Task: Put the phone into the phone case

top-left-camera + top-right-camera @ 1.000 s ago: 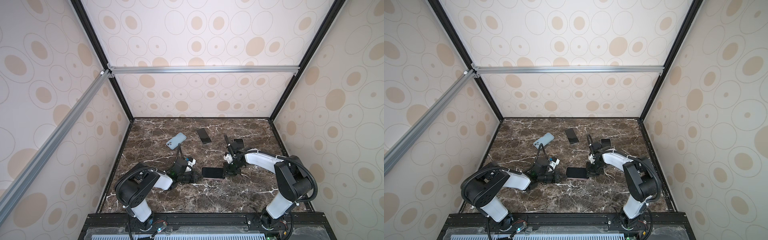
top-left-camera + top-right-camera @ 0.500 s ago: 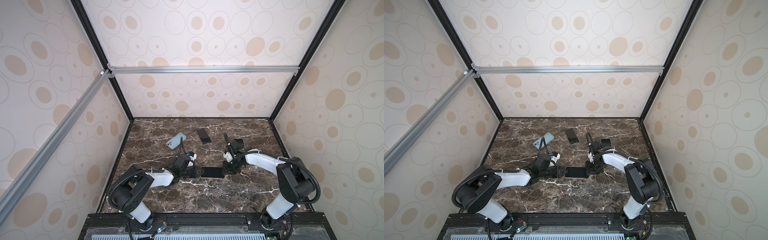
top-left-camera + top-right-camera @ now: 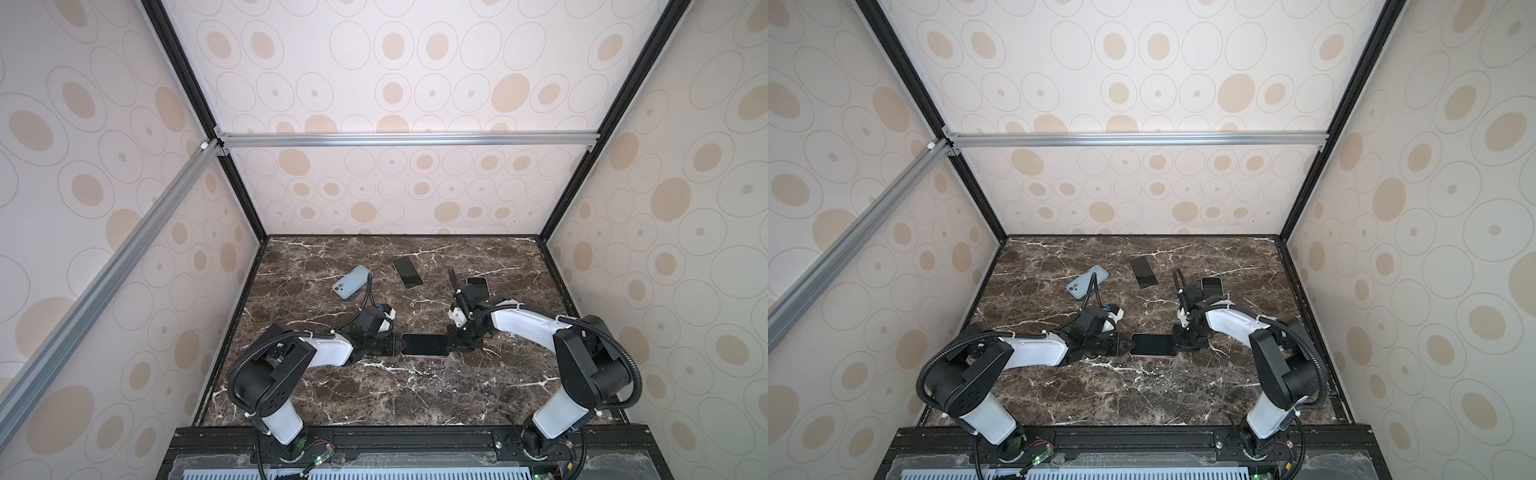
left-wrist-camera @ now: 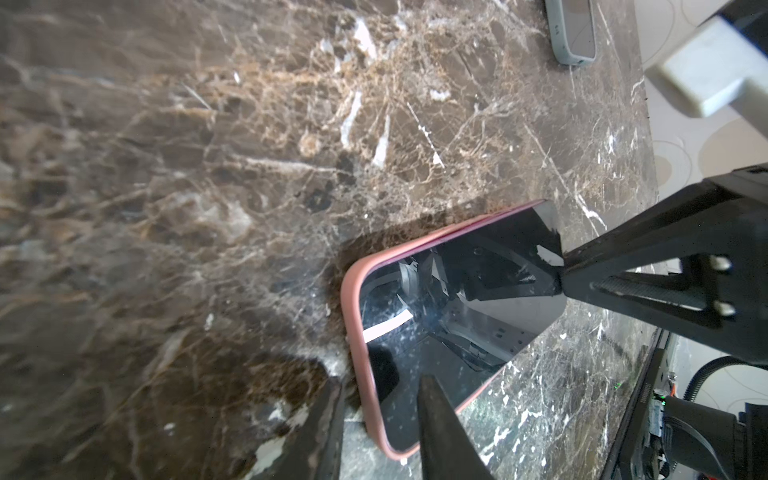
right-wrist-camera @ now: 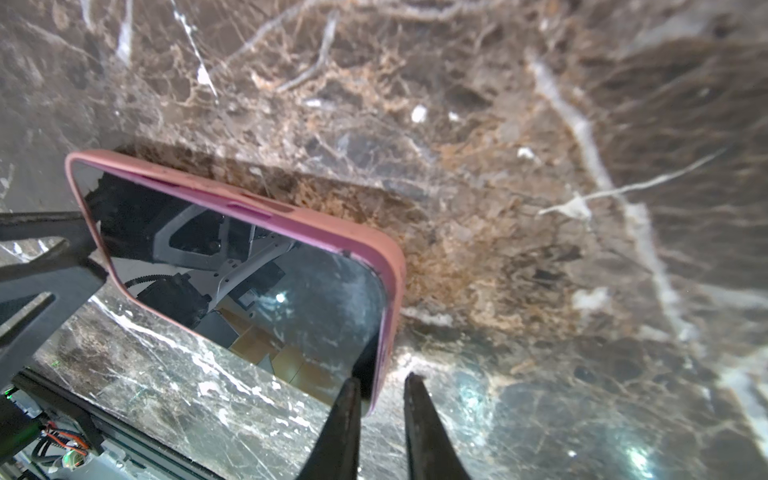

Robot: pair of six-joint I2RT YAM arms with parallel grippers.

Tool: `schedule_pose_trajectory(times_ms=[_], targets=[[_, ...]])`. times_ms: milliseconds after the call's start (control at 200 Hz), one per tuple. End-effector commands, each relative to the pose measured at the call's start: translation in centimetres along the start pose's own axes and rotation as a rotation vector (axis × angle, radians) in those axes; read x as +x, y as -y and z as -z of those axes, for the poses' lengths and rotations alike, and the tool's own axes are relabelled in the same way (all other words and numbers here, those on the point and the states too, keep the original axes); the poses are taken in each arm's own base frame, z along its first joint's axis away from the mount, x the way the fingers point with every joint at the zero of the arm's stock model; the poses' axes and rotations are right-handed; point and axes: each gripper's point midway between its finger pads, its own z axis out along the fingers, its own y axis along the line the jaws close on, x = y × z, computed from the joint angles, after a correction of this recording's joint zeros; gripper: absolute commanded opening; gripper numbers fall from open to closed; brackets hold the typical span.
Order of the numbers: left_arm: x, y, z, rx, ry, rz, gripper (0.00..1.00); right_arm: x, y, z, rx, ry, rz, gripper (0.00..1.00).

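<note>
Phone [image 3: 424, 345] [image 3: 1152, 344], screen upward, only partly seated in the pink phone case [image 4: 353, 299] [image 5: 390, 282] on the marble table [image 3: 374, 395]. Its long axis runs straight from one set of jaws to the other, with one short end at each gripper. Which end is the top of the handset cannot be told.

Left gripper [image 3: 397, 344] [image 4: 382, 380]: the jaws are partly spread and straddle the case's rim at the near short end. In the left wrist view one finger [image 4: 440, 432] lies over the glass. The other finger sits on the table just outside the rim. The gap is wider than the rim, and no clamp is seen.

Right gripper [image 3: 451, 343] [image 5: 382, 378]: the jaws are nearly together, with the opposite short end's rim between them near a corner. In the right wrist view the inner finger [image 5: 340, 428] overlaps the screen edge. The outer finger stands just beside the case, and a sliver of table shows between. Whether the rim is pinched cannot be told.

Beyond both sets of jaws, well apart from them, lie a blue phone [image 3: 352, 282] and a dark phone [image 3: 407, 272].
</note>
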Motion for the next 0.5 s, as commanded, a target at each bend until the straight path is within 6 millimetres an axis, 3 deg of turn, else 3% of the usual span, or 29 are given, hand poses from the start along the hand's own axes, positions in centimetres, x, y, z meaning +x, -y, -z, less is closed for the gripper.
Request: schedule_pose_trajectory(times_ms=[0, 495], targets=[[-0.1, 0.2, -0.4, -0.008, -0.018, -0.030, 0.29, 1.0, 0.1, -0.3, 0.000, -0.028, 0.008, 0.20], [-0.2, 0.7, -0.5, 0.020, -0.020, -0.037, 0.27, 2.3, -0.4, -1.0, -0.029, -0.072, -0.001, 0.13]])
